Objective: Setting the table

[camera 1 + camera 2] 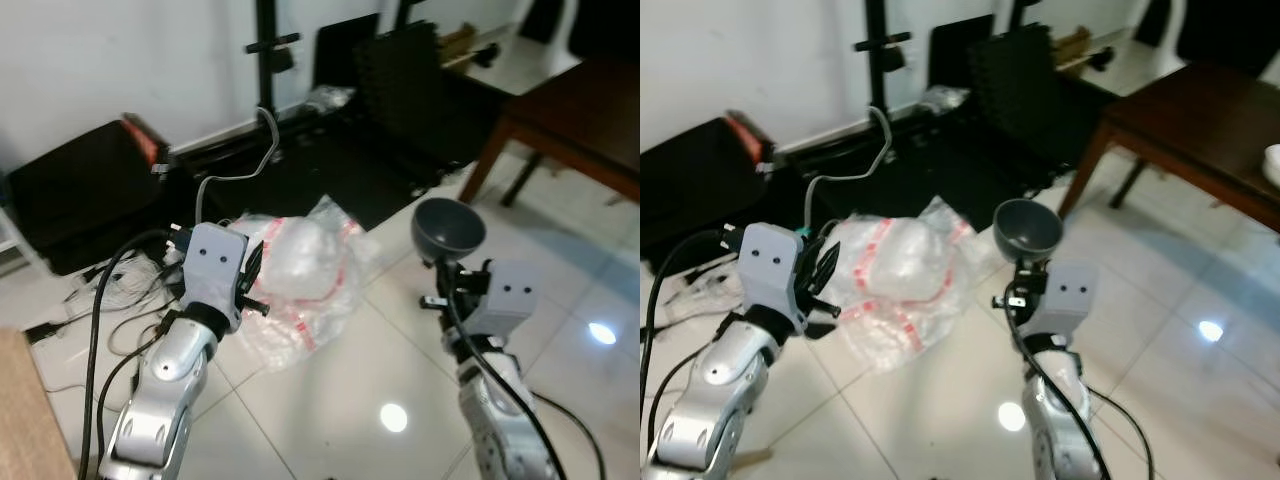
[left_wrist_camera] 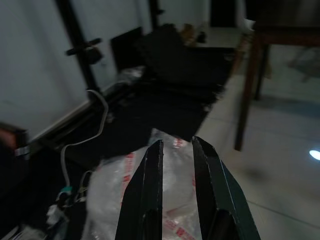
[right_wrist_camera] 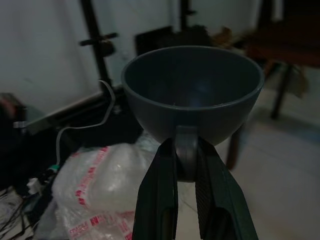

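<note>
The floor (image 1: pixel 330 400) is glossy pale tile, lamp glare on it, so footing and reflections both need care. At two o'clock stands the table (image 1: pixel 590 120), dark wood with a square leg; that is where I judge the cup has to go. At eleven o'clock lie black cases (image 1: pixel 80 190) and a tangle of cables (image 1: pixel 110 290) along the white wall. Straight ahead at twelve sits a crumpled clear plastic bag (image 1: pixel 300 270) with red printing, soft and crinkly, something to step around.

My right gripper (image 1: pixel 447 290) is clamped on the cup (image 1: pixel 448 230), its two black fingers closed on the handle below the bowl. The cup is dark grey, smooth, round and deep, rim up and roughly level, held in the air at one o'clock, well apart from the table. My left gripper (image 2: pixel 176 165) is held out towards the bag at eleven o'clock, fingers close together with a narrow gap, holding nothing.

To do this step well, I should turn towards two o'clock, keep the wrist steady so the cup stays upright, skirt the bag and cables, and lower the cup flat onto the table before letting the fingers part.
</note>
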Controlling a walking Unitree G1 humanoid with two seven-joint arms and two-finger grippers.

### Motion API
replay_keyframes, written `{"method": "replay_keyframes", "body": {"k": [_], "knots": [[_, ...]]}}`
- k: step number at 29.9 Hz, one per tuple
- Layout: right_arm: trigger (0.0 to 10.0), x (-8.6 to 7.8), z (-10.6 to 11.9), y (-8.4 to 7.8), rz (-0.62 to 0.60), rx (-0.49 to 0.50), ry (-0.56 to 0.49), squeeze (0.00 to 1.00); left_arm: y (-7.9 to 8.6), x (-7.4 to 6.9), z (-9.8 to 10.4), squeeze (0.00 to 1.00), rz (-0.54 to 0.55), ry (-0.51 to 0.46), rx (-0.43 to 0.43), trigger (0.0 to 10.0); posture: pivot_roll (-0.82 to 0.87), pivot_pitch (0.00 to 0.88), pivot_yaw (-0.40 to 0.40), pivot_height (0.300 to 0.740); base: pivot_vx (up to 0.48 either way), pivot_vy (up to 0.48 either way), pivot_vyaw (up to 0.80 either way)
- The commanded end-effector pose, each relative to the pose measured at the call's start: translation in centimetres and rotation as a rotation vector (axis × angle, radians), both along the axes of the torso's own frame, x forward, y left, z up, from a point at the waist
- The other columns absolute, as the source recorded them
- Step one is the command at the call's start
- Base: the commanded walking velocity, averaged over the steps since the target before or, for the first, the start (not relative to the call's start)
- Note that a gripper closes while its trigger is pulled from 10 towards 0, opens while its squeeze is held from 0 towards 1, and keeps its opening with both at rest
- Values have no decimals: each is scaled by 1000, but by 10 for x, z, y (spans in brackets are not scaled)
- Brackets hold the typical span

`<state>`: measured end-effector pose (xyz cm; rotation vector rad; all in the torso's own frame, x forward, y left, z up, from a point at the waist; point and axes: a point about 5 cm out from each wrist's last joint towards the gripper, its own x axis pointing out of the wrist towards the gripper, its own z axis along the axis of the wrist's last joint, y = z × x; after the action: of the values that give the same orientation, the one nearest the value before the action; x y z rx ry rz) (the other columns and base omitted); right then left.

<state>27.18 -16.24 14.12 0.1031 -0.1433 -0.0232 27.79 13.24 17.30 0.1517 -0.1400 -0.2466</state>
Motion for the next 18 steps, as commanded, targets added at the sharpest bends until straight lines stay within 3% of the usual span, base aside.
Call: {"method": "replay_keyframes", "body": {"k": [1, 18], "knots": [[10000, -1, -2, 2, 3, 0, 8, 0, -1, -2, -3, 0, 0, 16, 0, 10000, -15, 54, 47, 740, 0, 0, -800], [10000, 0, -2, 3, 2, 2, 7, 0, -1, -1, -3, 0, -2, 22, -25, 10000, -15, 47, 50, 740, 0, 0, -800]]}}
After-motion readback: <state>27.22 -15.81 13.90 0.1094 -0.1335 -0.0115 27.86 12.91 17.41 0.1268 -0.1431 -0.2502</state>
